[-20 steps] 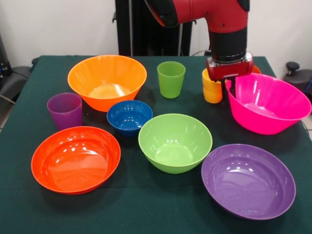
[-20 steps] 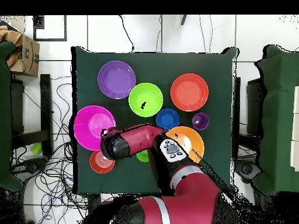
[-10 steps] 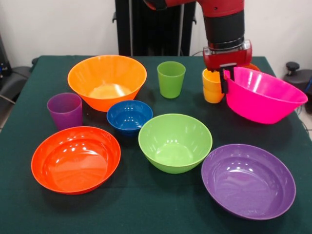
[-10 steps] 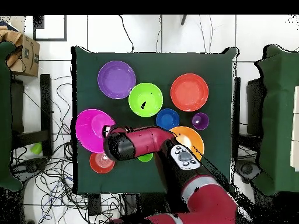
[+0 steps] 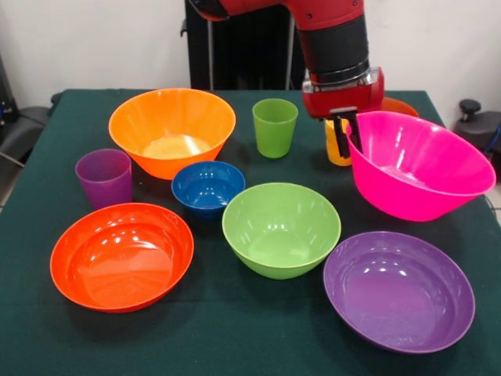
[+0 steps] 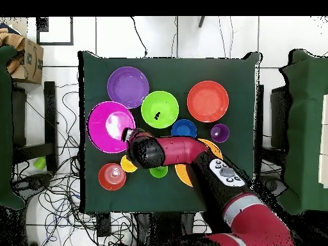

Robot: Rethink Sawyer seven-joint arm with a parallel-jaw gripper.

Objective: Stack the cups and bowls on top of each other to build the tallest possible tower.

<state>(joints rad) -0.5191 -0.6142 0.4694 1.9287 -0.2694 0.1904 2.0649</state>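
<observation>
Front cam across table [image 5: 235,329] facing robot, overhead cam straight down, both share tabletop.

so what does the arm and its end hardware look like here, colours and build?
The arm has glossy red shells with a black cylindrical wrist band. Below it sits a red, boxy gripper mount with silver trim and thin black jaws. In the overhead view, a grey panel with dark buttons sits on the forearm. No loose cables on it.
</observation>
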